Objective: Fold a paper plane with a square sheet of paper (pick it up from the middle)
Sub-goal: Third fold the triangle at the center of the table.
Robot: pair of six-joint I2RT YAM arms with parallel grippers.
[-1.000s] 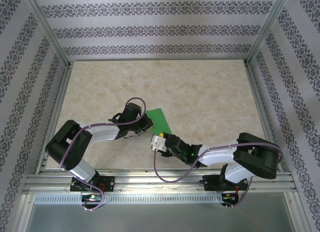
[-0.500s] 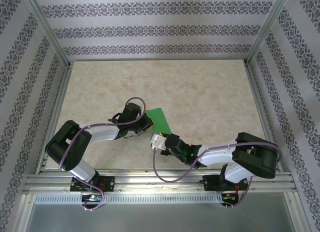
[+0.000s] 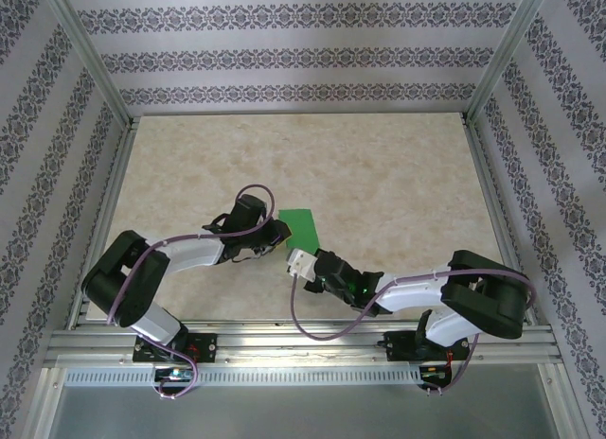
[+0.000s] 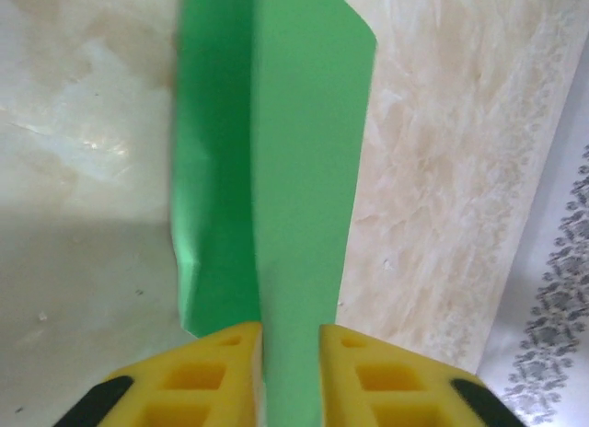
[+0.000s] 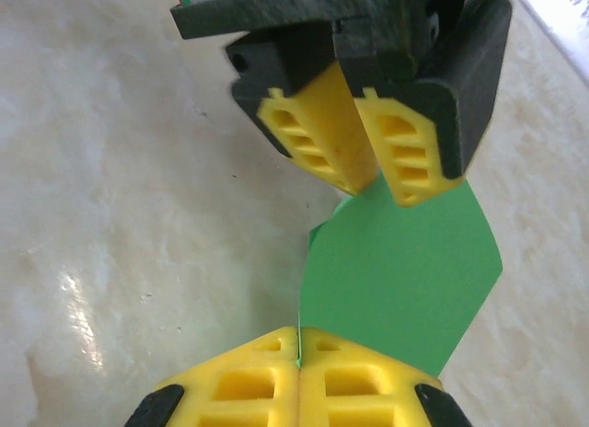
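The square sheet of paper (image 3: 303, 227) is bright green and folded, with a crease along its length, and lies at mid-table between the two grippers. My left gripper (image 3: 277, 233) is at its left end. In the left wrist view the yellow fingers (image 4: 212, 372) stand slightly apart, so the left gripper (image 4: 291, 330) is open, and the paper (image 4: 304, 169) runs through the gap. My right gripper (image 3: 301, 260) is at the near end. In the right wrist view this gripper (image 5: 298, 333) is shut on the thin edge of the paper (image 5: 405, 280). The left gripper (image 5: 391, 190) sits at the left edge.
The beige marbled tabletop (image 3: 398, 174) stretches free behind and to the right of the paper. Aluminium frame rails (image 3: 303, 342) border the near edge, and posts stand at the sides. Patterned walls (image 3: 303, 56) enclose the back and both sides.
My right gripper's jaws have closed onto the paper's near edge. My left gripper's jaws have parted a little. Both arms have barely shifted.
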